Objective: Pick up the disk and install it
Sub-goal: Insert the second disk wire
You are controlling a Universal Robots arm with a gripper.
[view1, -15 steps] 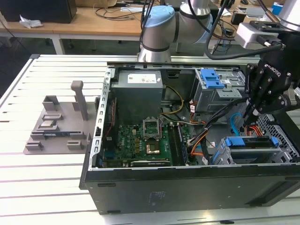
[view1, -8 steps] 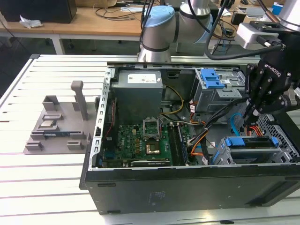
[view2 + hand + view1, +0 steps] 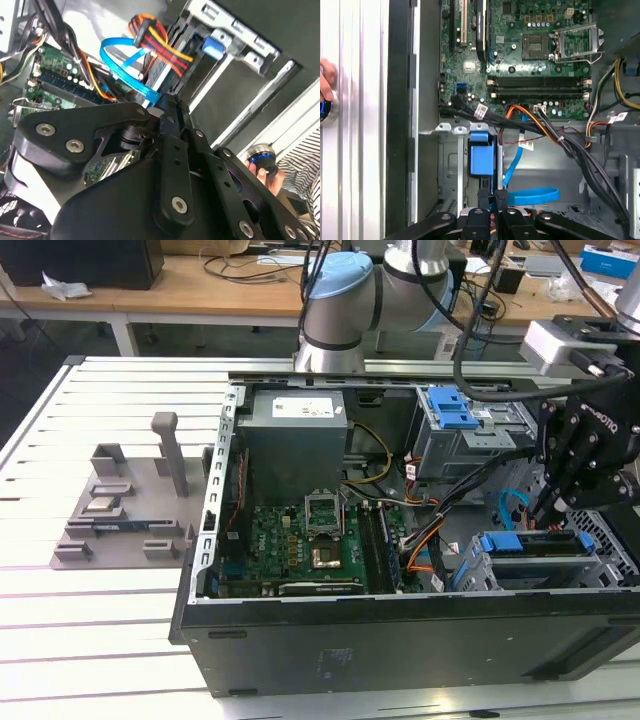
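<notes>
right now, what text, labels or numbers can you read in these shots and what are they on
No text reads clearly.
White label on the grey power supply box: too small.
White cable tags in the first wrist view: blurred.
Motherboard print: too small.
White lettering on the pincer body: a maker's mark, sideways, not quoted.

Robotics or electronics lab, probably. Opened computer case [image 3: 400,540] with bare motherboard [image 3: 300,540] lies on slatted white worktable [image 3: 100,610]. Grey fixture block [image 3: 130,510] at exterior view's left. Far behind: wooden benches [image 3: 200,290] strewn with cables.
</notes>
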